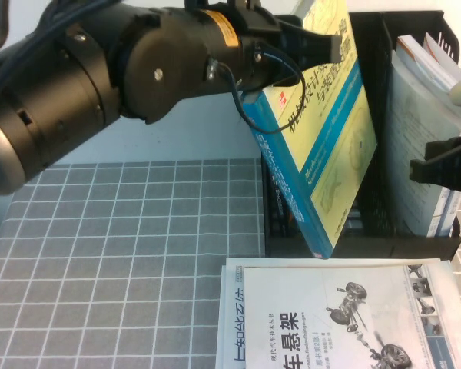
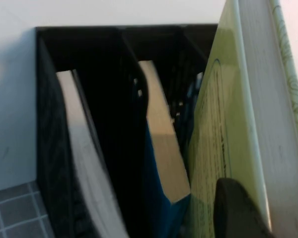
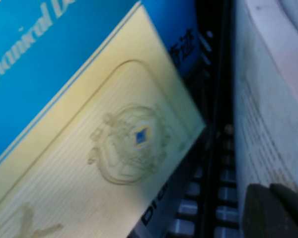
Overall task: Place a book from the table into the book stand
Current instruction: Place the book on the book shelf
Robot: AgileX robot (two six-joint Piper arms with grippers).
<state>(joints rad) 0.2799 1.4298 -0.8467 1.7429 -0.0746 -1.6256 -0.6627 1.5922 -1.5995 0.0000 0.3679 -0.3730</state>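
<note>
My left gripper (image 1: 323, 42) is shut on the top edge of the book (image 1: 330, 154), a thick one with a yellow-green cover and blue spine. The book hangs tilted, its lower corner down at the front of the black book stand (image 1: 378, 115), over the left compartment. In the left wrist view one dark finger (image 2: 233, 208) presses the book's cover (image 2: 213, 148) beside the stand (image 2: 49, 124). My right gripper (image 1: 419, 169) is shut and empty, hovering by the stand's right side. The right wrist view shows the book's cover (image 3: 89, 163) against the slotted wall (image 3: 208, 188).
A white book with a car-chassis picture (image 1: 346, 323) lies on the grid-cloth table (image 1: 123, 246) in front of the stand. A white book (image 1: 419, 138) stands in the right compartment. In the left wrist view a blue-spined book (image 2: 161, 163) fills a middle slot.
</note>
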